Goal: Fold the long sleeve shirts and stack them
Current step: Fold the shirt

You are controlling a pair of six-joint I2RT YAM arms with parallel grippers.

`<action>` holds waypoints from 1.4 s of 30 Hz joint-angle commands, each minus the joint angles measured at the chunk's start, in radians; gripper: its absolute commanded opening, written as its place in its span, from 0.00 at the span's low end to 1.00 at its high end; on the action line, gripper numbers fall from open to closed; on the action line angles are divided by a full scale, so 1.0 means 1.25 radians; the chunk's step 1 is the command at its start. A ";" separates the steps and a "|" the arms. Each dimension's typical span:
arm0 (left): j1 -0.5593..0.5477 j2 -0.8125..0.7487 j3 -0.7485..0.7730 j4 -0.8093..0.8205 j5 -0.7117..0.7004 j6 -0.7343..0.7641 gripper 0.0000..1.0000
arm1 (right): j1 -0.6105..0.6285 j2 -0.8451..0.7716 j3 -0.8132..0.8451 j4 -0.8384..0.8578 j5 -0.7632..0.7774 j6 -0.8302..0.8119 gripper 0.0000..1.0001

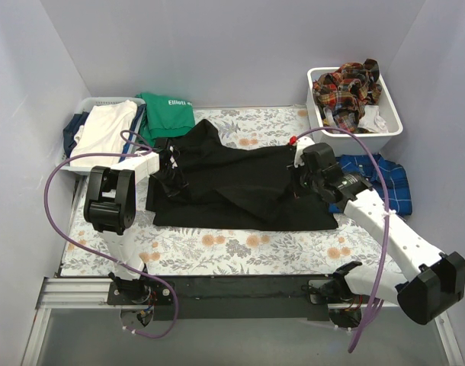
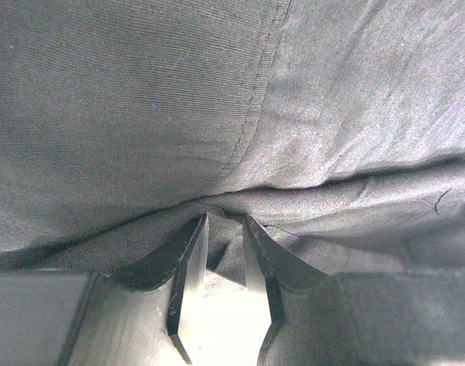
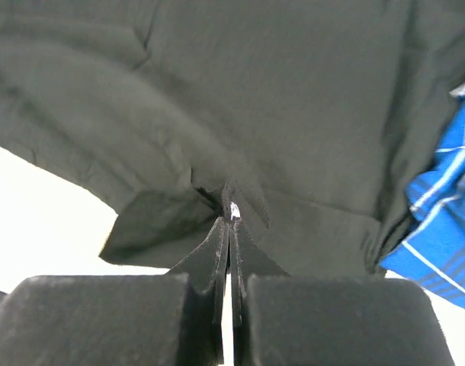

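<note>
Left tool part open at left edge of black shirt, right tool clamped on its right edge

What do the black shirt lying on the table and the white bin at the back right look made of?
The plain black long-sleeve cloth shirt: looks like thin woven or fine-knit fabric, matte; the left wrist view shows fine thread grain, a stitched seam and soft folds. The white rectangular bin: likely rigid plastic, smooth; it has straight walls and a flat rim.
</note>
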 commanded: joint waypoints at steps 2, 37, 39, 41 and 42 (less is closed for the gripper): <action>0.005 0.007 0.055 0.006 -0.085 0.011 0.25 | -0.013 -0.055 -0.005 0.036 0.028 0.012 0.01; -0.221 0.172 0.266 0.160 -0.038 0.224 0.55 | -0.013 -0.111 -0.062 0.027 -0.205 -0.014 0.01; -0.227 0.167 0.258 0.161 -0.037 0.226 0.53 | -0.013 -0.109 -0.062 0.024 -0.201 -0.015 0.01; -0.234 0.150 0.249 0.162 -0.040 0.229 0.53 | -0.013 -0.109 -0.061 0.025 -0.197 -0.014 0.01; -0.236 0.143 0.243 0.163 -0.040 0.231 0.53 | -0.013 -0.109 -0.061 0.024 -0.193 -0.014 0.01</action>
